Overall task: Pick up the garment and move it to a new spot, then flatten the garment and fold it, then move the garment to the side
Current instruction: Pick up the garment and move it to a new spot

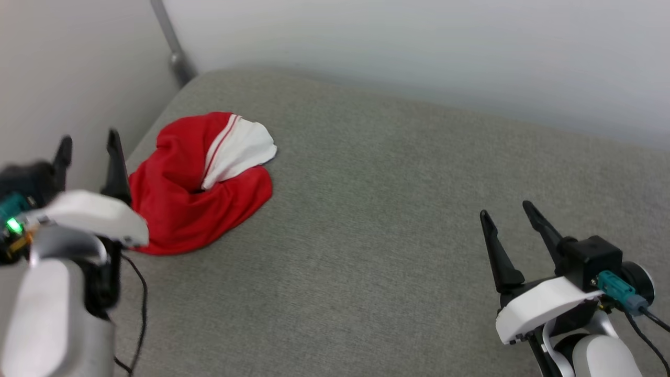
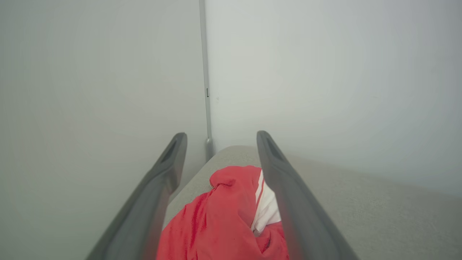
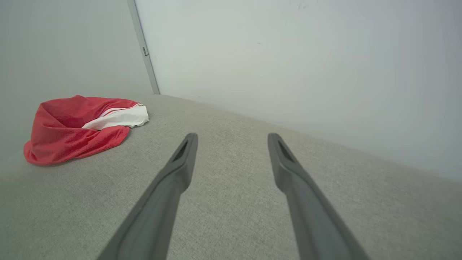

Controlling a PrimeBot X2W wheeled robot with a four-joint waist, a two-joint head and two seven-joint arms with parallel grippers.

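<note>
The left gripper (image 1: 89, 139) has its two fingers spread with nothing between them, poised at the left edge of the garment (image 1: 193, 199); in its wrist view the red cloth lies past the fingers. The right gripper (image 1: 505, 209) is likewise spread and empty, well apart from the garment, over bare cushion. The garment lies crumpled in a heap, one white sleeve uppermost, near the far left corner of a grey woven cushion (image 1: 392, 209). Pale plain walls (image 1: 419, 42) meet behind that corner, where a grey metal pole (image 1: 170, 42) rises.
</note>
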